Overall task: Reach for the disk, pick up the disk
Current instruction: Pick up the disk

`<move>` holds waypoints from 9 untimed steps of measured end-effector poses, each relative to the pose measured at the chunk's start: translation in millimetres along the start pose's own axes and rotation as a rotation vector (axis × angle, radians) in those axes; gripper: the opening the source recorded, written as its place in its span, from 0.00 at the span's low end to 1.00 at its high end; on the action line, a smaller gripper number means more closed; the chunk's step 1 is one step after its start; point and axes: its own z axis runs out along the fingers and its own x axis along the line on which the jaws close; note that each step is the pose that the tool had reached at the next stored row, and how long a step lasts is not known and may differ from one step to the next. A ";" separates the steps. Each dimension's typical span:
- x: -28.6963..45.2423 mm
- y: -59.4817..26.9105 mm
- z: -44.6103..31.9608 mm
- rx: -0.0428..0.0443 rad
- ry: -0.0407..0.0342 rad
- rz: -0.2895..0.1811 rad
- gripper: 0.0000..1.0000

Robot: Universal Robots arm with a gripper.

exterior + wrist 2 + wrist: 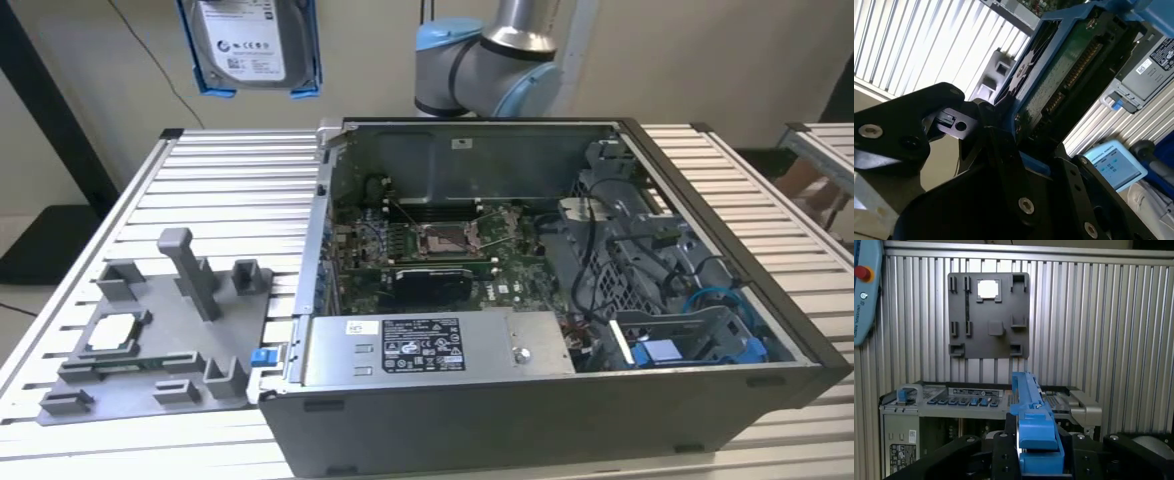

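High at the exterior view's left, the disk [251,45] hangs upright, well above the table [227,190] and apart from the open case [534,430]. Its labelled face looks toward the camera, and the blue bracket [195,70] runs down both long edges. The arm [487,60] stands behind the case. Beside the case on the table lies a grey plate [147,375] with a chip [118,330] in one pocket. The pick-up looks done, since only a grasp could be bearing the disk up there.

In the second wrist view the gripper [1019,142] is clamped on the disk [1069,65]. Black fingers [1004,165] press the bracket's edge, and the green board side of the disk runs away from them. Holding it by the plastic edge probably spares the board and label from pressure.

In the first wrist view the disk [1029,405] shows edge-on, its blue rail seated in the gripper [1036,455]. Beyond it are the case [904,440] and the plate [989,347] with its chip [988,288]. The centred, edge-on hold seems meant to keep the disk from twisting.
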 end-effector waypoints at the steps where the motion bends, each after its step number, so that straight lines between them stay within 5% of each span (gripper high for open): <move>1: 0.1 -3.4 0.1 -0.0001 -0.0001 0.000 0.00; 9: 0.3 -28.7 0.7 -0.0021 -0.0001 0.000 0.00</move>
